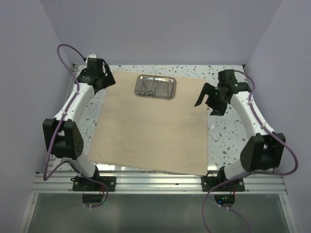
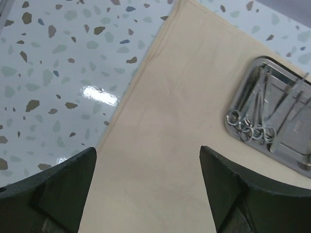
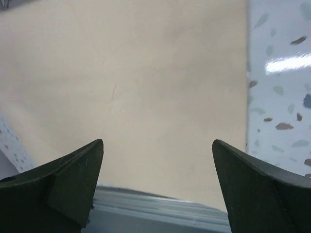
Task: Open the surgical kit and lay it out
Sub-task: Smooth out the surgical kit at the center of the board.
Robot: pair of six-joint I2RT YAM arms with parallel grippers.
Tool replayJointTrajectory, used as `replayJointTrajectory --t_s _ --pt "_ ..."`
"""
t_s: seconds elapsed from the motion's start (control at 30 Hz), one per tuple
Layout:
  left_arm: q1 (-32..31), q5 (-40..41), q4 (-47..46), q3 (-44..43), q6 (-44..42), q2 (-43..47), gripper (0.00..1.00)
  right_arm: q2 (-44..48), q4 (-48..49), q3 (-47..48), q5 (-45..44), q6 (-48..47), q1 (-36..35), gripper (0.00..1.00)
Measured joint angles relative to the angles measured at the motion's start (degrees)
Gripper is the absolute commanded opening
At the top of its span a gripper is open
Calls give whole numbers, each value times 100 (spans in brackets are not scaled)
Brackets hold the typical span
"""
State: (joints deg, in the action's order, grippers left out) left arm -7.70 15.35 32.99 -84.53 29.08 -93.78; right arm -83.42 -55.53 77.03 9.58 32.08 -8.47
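Note:
The surgical kit's tan cloth wrap lies spread flat over the middle of the table. On its far edge sits the shiny steel tray, with several slim silver instruments lying in it, ring handles toward the cloth. My left gripper hovers open over the cloth's far left corner, nothing between its fingers. My right gripper hangs open above the cloth's right edge, empty. The cloth fills the right wrist view, and in the left wrist view the cloth runs under the jaws.
The speckled white tabletop shows around the cloth on the left, right and far sides. A metal rail runs along the near edge by the arm bases. Lilac walls close in the back and both sides.

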Motion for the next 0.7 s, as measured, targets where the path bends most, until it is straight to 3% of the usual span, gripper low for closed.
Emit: replayJointTrajectory --t_s 0.13,0.47,0.7 --pt "361 -225 -273 -61 -234 -778 88 -1008 374 350 -103 87 625 97" --pt "734 -887 -614 -675 -455 -2299 81 -2168 1425 894 -719 531 815 91" --pt "866 -1134 -837 -1272 -466 -2979 61 -3233 1799 1880 -1150 570 815 84"
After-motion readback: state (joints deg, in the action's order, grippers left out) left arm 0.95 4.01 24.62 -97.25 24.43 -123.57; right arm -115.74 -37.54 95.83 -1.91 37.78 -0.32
